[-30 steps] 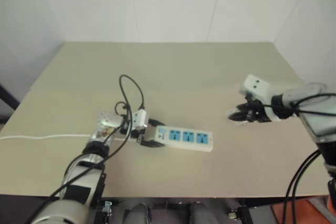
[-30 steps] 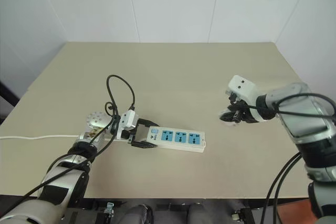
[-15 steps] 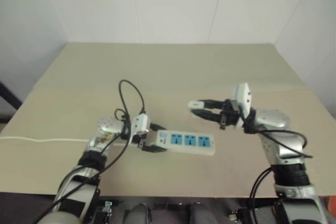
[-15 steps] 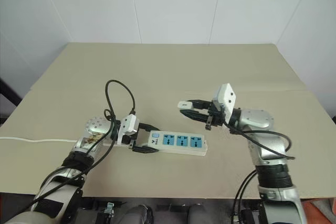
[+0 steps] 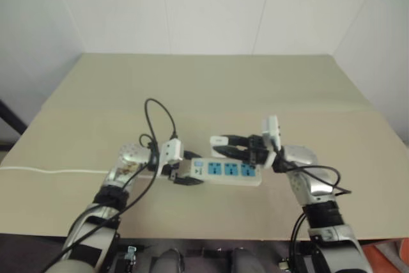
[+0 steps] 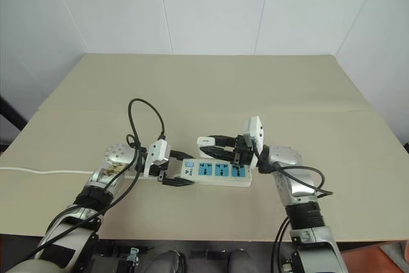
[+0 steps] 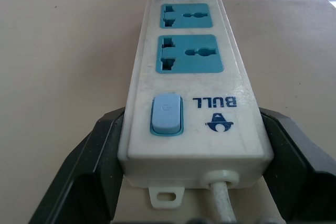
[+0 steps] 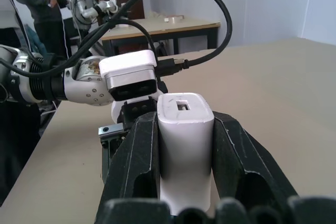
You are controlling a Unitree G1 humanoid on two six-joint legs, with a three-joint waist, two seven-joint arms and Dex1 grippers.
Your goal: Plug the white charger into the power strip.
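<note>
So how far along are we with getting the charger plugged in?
Done: the left tool is clamped on the switch end of the power strip, and the right tool has the white charger gripped. In hand: the charger hangs above the strip's blue sockets. Left: line it up over a socket and push it in; all three sockets look empty.

Both arms reach inward over the tabletop's near half. The left gripper (image 6: 174, 169) points right, lying low, its black fingers clamped on the power strip's (image 6: 217, 172) switch end. The right gripper (image 6: 214, 146) points left, roughly level, squeezing the white charger (image 8: 185, 145) above the strip.
</note>
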